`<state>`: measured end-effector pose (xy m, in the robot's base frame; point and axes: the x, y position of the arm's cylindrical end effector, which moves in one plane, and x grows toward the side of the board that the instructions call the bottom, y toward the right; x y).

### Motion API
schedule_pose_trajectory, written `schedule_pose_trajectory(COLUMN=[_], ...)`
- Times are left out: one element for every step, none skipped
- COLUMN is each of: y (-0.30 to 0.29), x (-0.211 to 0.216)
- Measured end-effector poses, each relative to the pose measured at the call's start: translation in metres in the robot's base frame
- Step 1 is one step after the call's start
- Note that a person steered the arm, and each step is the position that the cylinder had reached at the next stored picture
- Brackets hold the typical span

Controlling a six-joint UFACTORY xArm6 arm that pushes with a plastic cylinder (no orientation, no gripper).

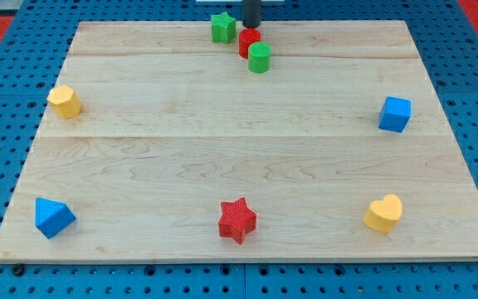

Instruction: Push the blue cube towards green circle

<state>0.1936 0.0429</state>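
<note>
My tip (251,25) stands at the view's top edge of the wooden board (222,149), just above the red cylinder (249,41) and close to its right of the green star (222,26). There is no pincer on this rig, only the bare rod, so nothing is grasped or released; it can only push.

The blue cube (395,114) sits near the board's right edge, about halfway down, well apart from my tip. The green circle (260,58) is near the top centre, touching or almost touching the red cylinder on its lower right side.

I see several risks. First, my tip is inside the small cluster at the top. If I leave it carelessly downward, I judge it will hit the red cylinder, and this one will shove the green circle, so the target moves. Second, to push the cube toward the view's upper left, I must come behind it on its lower right side, and there the board's edge is near; a bad approach can knock the cube to the edge. Third, a cube turns easily when it is pushed off its centre, so it may slip off the tip and go aside.

The yellow heart (384,213) lies below the cube, near my way around it.
</note>
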Motion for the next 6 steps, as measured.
schedule_pose_trajectory(y=[0.062,0.107,0.184,0.248,0.246,0.203], x=[0.028,0.081,0.128,0.188,0.234,0.239])
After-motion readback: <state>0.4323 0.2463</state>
